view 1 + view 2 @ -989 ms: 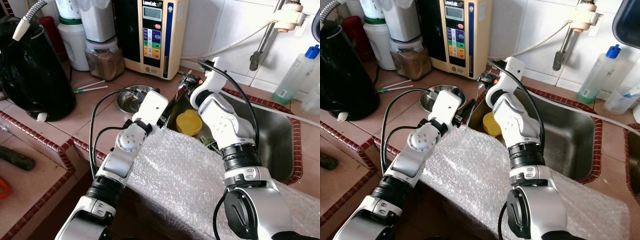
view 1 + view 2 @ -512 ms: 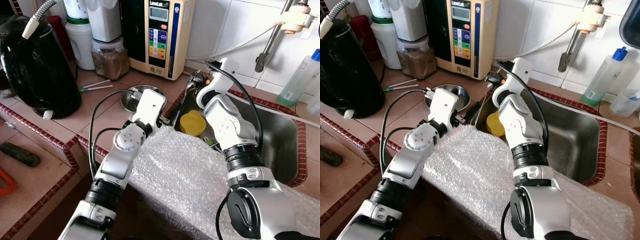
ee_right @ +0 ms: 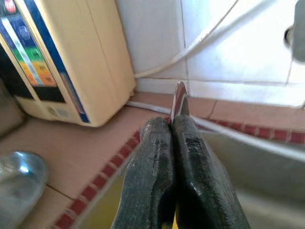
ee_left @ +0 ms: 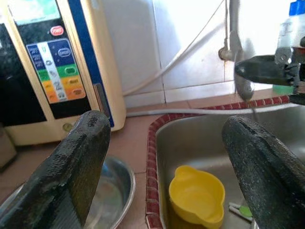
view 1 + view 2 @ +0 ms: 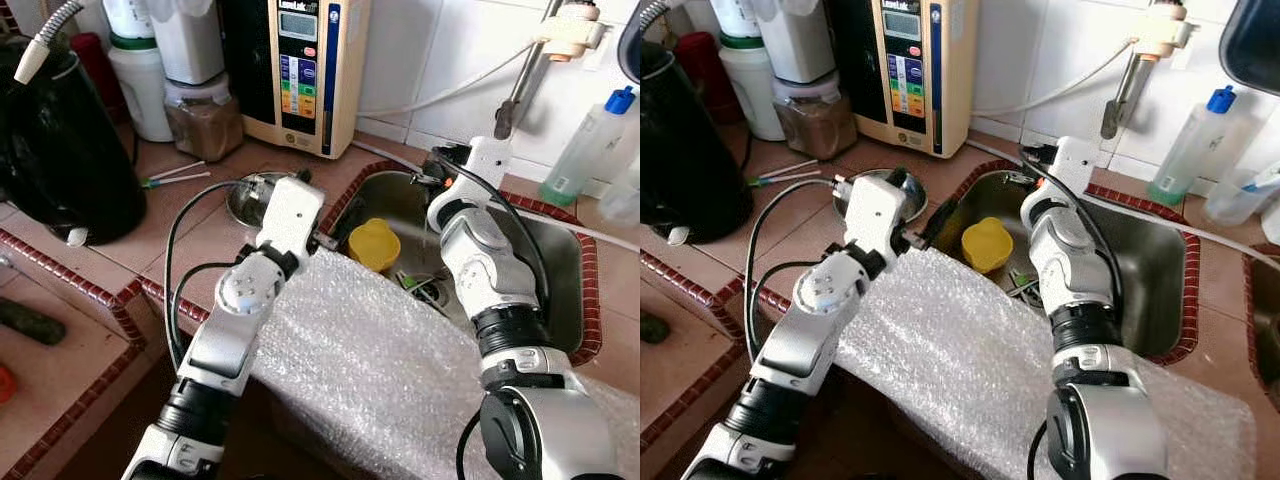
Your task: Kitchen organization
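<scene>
Right end effector [image 3: 174, 138] gripping spoon [image 3: 179, 99] over sink [image 5: 560, 262]; left end effector [image 4: 167, 157] gaping wide. Next: placing spoon in steel bowl [image 5: 250, 195].

Glossy yellow plastic bowl [image 5: 375, 243] in a brushed steel sink [image 5: 560, 290], shiny metal dish [image 5: 250, 197], crinkly clear bubble wrap [image 5: 380, 370]

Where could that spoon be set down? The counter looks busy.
Bare tile lies between the steel bowl and black kettle, below the straws. The sink floor right of the yellow cup is open. The back wall by the filter and jars is crowded.
</scene>
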Controlling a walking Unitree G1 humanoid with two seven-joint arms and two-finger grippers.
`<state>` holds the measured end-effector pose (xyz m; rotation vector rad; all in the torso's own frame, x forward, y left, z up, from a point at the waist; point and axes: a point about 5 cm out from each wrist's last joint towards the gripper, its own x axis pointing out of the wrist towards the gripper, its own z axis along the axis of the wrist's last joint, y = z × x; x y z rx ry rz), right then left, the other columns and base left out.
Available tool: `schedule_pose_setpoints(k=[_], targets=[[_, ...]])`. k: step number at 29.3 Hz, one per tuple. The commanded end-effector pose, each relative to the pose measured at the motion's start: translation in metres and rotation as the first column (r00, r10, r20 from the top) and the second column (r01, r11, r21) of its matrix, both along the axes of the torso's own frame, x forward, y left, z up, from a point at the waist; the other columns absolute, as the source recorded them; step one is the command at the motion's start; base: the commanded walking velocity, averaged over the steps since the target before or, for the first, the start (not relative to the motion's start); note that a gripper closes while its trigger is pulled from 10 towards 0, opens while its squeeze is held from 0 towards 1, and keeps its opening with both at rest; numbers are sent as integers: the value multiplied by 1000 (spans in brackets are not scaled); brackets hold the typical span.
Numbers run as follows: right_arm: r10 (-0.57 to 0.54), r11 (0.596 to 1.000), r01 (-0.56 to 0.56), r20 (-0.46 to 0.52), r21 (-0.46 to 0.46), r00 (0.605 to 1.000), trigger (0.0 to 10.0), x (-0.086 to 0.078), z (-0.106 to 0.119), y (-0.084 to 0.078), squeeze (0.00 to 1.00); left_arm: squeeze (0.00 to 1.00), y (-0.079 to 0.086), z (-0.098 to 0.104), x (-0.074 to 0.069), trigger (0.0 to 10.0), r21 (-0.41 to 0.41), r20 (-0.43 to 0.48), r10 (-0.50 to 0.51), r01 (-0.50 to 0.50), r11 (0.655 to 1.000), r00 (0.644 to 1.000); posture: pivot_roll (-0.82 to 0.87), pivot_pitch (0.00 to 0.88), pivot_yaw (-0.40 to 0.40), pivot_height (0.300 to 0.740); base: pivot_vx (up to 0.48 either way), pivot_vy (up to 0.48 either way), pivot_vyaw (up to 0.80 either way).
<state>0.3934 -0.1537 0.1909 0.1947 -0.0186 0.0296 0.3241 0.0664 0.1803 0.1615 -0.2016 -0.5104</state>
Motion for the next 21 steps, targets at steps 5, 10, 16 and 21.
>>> schedule_pose_setpoints(k=[5,10,16,21], targets=[[16,975,-11,22,-221,1000,0,-1,-12,-8,0,0,-4,0,-2,10000,4,-40,-41,41,999,998,115,0,-11,740,0,0,0],[53,904,-68,-49,-423,997,9333,-5,-37,-10,0,0,-5,-4,-3,10000,10,-71,-54,55,998,996,118,0,-11,740,0,0,0],[47,896,-86,-101,-435,994,10000,-10,-54,-16,1000,0,-6,-7,-5,10000,9,-104,-77,78,997,992,121,0,-12,740,0,0,0],[65,892,-114,-124,-438,990,10000,-12,-64,-14,1000,0,-7,-12,-7,10000,21,-158,-129,134,991,979,120,0,-10,740,0,0,0]])
